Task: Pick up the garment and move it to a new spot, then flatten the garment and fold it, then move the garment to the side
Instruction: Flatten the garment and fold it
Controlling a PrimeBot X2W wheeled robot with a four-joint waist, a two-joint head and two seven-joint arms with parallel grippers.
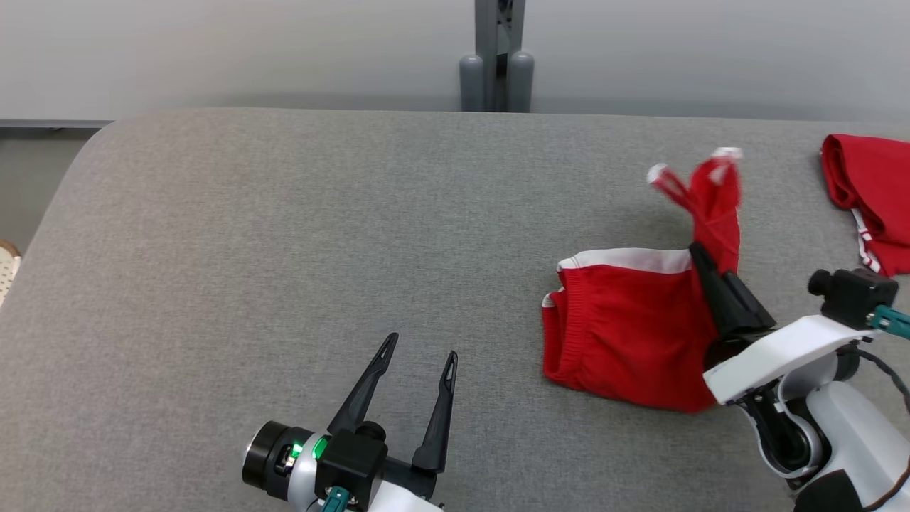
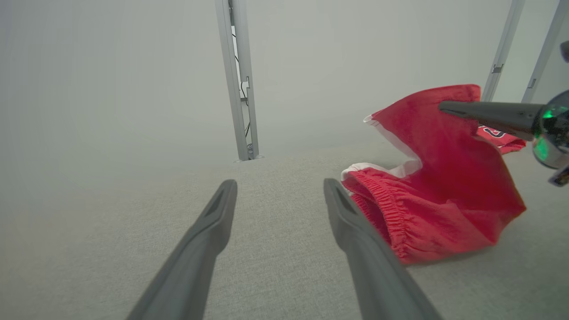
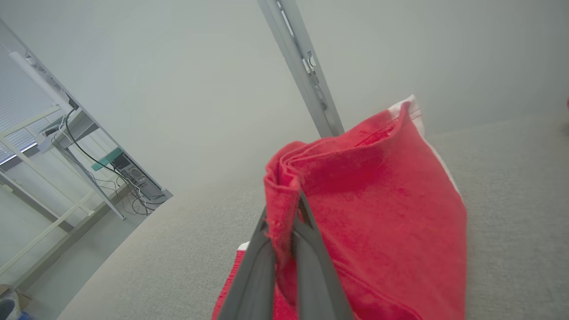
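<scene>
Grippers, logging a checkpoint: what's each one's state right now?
Left gripper: open, holding nothing.
Right gripper: shut on the red garment.

Grey fabric-covered table (image 1: 284, 249), red garment (image 1: 625, 341) partly lying at its right, red cloth (image 1: 871, 185) at far-right edge

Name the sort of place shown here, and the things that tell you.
Probably a robotics lab or test room: a grey fabric-covered table, a bare metal post against a plain wall, and a rack with trailing cables.
</scene>
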